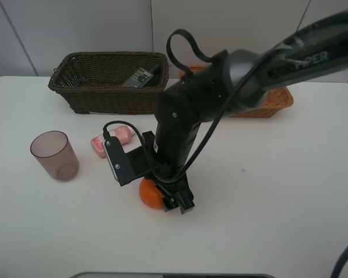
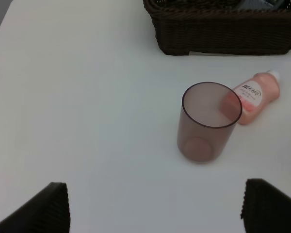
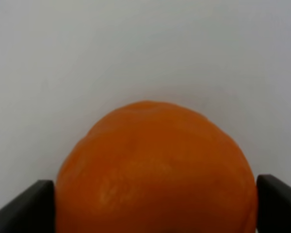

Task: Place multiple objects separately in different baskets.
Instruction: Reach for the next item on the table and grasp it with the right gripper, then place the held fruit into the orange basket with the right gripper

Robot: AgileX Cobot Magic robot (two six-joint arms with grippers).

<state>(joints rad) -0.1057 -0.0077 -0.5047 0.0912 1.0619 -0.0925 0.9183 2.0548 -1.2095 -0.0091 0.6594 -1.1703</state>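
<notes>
1. Left tool (image 2: 157, 206): open. In the left wrist view its two fingertips (image 2: 43, 208) stand wide apart with only bare tabletop (image 1: 278, 191) between them. It holds nothing.

2. Orange (image 1: 149, 194): rests on the tabletop at the near edge of the group, slightly left of centre.

3. Right tool (image 3: 150, 206): reaches across from the right and is lowered over the orange. In the right wrist view one dark finger (image 3: 24, 206) sits at each flank of the fruit, right at its outline. Whether the fingers press on the fruit or only bracket it cannot be told.

4. Cup (image 1: 55, 155): translucent mauve, upright, mouth up, to the left of the orange and well apart from it.

5. Pink bottle (image 1: 113, 139): lies on its side between the cup and the right arm, slightly farther back than the cup and near it but not touching. Its white cap end is turned away from the cup.

6. Dark brown basket (image 1: 104, 95): stands at the far left of the tabletop. A dark bottle (image 1: 140, 77) lies tilted inside, toward its right end.

7. Light orange-tan basket (image 1: 275, 98): stands at the far right, beside the dark one. The right arm covers most of it, and its contents cannot be seen.
</notes>
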